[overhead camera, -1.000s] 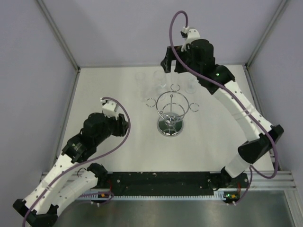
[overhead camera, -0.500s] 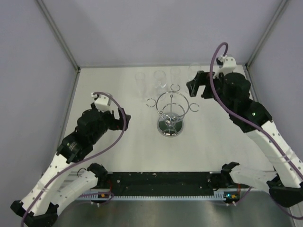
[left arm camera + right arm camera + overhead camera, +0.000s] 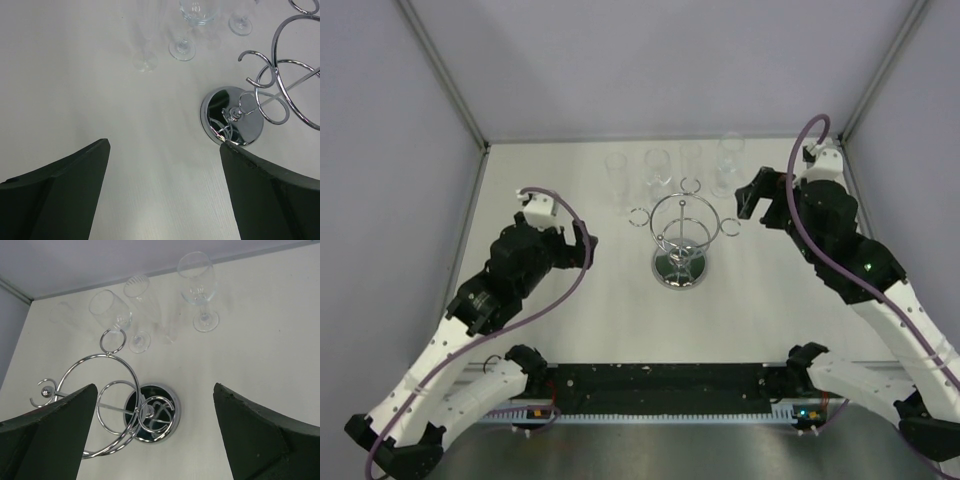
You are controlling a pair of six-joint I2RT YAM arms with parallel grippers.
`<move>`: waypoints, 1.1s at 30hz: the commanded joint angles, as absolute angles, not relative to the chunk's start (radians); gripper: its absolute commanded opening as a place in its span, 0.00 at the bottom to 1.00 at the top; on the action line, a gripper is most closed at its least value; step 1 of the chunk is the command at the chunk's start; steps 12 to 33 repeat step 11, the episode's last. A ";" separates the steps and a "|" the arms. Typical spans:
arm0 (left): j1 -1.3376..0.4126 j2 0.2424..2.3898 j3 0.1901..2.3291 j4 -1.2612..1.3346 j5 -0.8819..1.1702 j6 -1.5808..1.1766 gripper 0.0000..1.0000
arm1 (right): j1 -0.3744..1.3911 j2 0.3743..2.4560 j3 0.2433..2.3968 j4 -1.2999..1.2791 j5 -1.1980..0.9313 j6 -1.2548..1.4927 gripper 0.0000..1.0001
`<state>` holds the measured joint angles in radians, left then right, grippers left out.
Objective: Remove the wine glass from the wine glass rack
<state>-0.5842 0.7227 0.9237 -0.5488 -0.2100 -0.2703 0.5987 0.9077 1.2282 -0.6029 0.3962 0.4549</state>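
Note:
The chrome wine glass rack (image 3: 680, 238) stands mid-table on its round mirrored base (image 3: 678, 268). I see no glass hanging in its loops. Several clear glasses stand on the table behind it, among them a wine glass (image 3: 728, 160) and a flute (image 3: 616, 176). My left gripper (image 3: 582, 245) is open and empty, left of the rack. My right gripper (image 3: 750, 198) is open and empty, right of the rack and apart from it. The left wrist view shows the rack base (image 3: 232, 116) by the right finger (image 3: 270, 190). The right wrist view shows the rack (image 3: 115, 405) and the wine glass (image 3: 198, 280) beyond it.
Grey walls close in the white table (image 3: 570, 320) at the back and sides. A black rail (image 3: 660, 385) runs along the near edge between the arm bases. Purple cables loop over both wrists.
My right arm has swung from behind the rack out to its right side and pulled back. My left gripper has shifted slightly. The rack and the glasses have not moved.

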 commanded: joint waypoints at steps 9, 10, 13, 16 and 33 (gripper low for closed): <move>-0.581 0.745 0.959 -0.463 -0.236 -0.268 0.98 | 0.591 0.896 1.198 -0.534 0.394 0.406 0.99; -0.581 0.744 0.959 -0.462 -0.239 -0.268 0.98 | 0.591 0.896 1.195 -0.535 0.411 0.416 0.99; -0.581 0.744 0.957 -0.462 -0.242 -0.267 0.98 | 0.591 0.891 1.190 -0.535 0.426 0.426 0.99; -0.581 0.744 0.957 -0.462 -0.242 -0.267 0.98 | 0.591 0.891 1.190 -0.535 0.426 0.426 0.99; -0.581 0.744 0.957 -0.462 -0.242 -0.267 0.98 | 0.591 0.891 1.190 -0.535 0.426 0.426 0.99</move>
